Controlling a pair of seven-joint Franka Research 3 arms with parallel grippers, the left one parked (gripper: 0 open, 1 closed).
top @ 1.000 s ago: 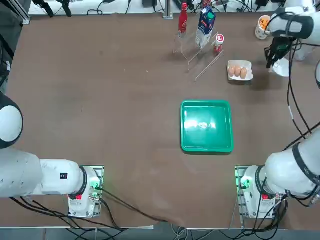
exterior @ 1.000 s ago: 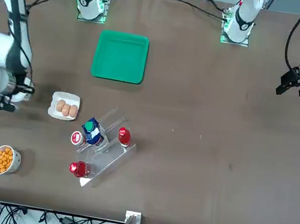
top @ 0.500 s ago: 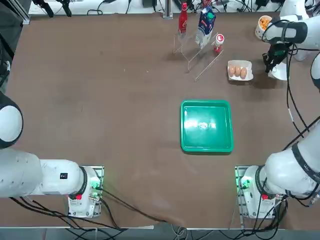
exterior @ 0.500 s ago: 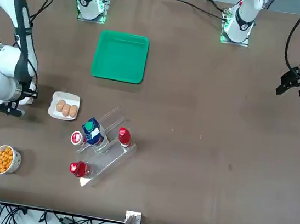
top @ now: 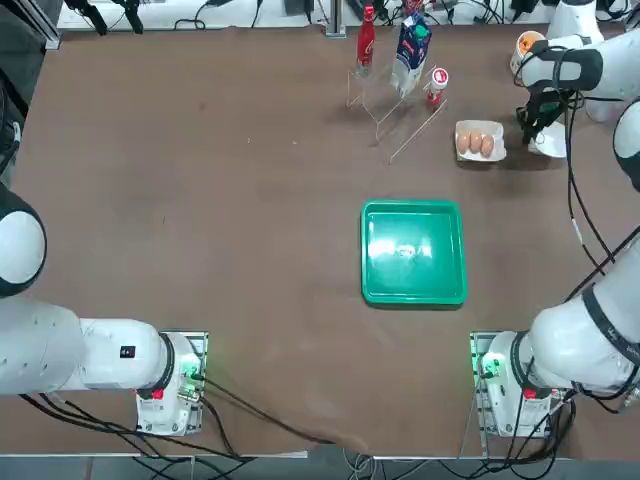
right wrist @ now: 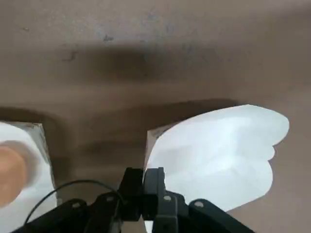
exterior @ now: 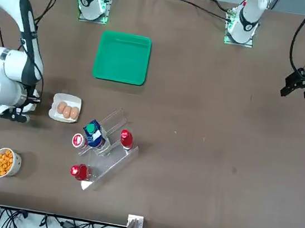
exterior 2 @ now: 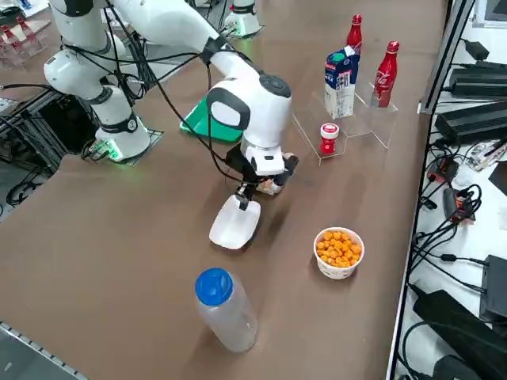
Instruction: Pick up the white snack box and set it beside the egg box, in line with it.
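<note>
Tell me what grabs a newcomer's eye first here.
The right gripper, shut on the edge of the white snack box, carries it low beside the egg box. The green tray glows mid-table, and a cup of orange snacks sits near the table's edge.

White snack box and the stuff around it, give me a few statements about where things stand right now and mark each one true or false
1. The right gripper is shut on the white snack box, pinching its edge. True.
2. The egg box holds three brown eggs. True.
3. The green tray has the snack box lying in it. False: nothing lies in the tray; the snack box is out by the egg box.
4. The cup of orange snacks is tipped on its side. False: it stands upright.
5. The snack box touches the egg box. False: the wrist view shows bare table between them.
</note>
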